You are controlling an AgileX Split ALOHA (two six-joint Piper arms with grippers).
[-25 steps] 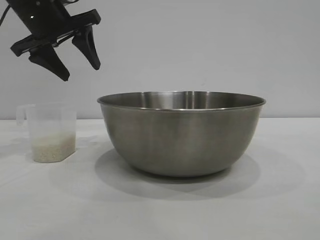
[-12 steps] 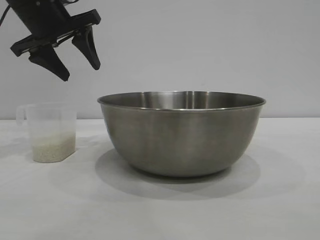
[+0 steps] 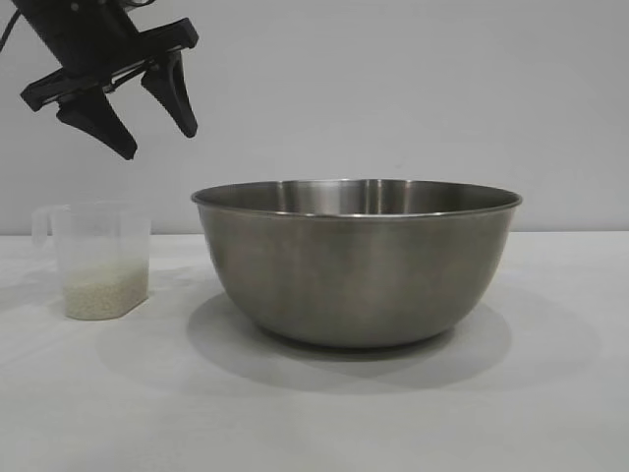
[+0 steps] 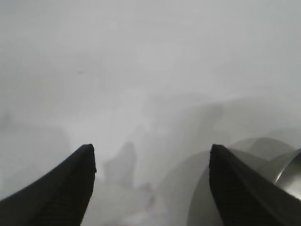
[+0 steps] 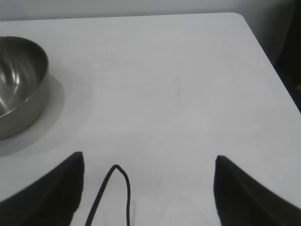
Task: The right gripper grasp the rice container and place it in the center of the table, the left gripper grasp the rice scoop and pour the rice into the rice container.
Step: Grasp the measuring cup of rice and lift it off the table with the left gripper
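Note:
The rice container, a large steel bowl, stands on the white table at its middle. To its left stands the rice scoop, a clear cup with a low layer of rice and its loop handle turned away from the bowl. My left gripper hangs open in the air above the scoop, a little toward the bowl, touching nothing. In the left wrist view the left gripper holds nothing and the bowl's rim shows beside one finger. My right gripper is open and empty, well away from the rice container.
A thin black cable loops between the right gripper's fingers. The table's far corner and side edge lie beyond the right gripper, with dark floor past them. A plain grey wall stands behind the table.

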